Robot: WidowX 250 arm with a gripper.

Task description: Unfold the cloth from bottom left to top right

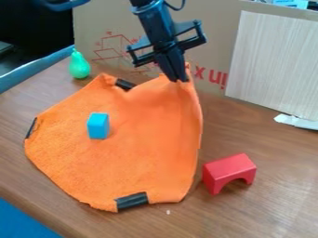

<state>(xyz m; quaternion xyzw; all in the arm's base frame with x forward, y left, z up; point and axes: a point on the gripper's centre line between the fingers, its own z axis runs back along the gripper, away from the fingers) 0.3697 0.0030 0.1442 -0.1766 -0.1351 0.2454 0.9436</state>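
One orange cloth (140,139), edge pinched in the gripper (177,79), looks nearly unfolded; next calls for lowering, then release.

This looks like a robotics lab or a similar test area: a black robot arm (152,18) hangs over a wood-grain surface (273,200), cardboard (211,46) stands upright behind, and simple toy blocks, red (227,169) and blue (98,125), sit near a taped orange cloth's (136,162) middle and side.

I've got bright, soft light over the table (273,209) — faint shadow under the red block (231,166), top brighter than side — dark upper-left corner.
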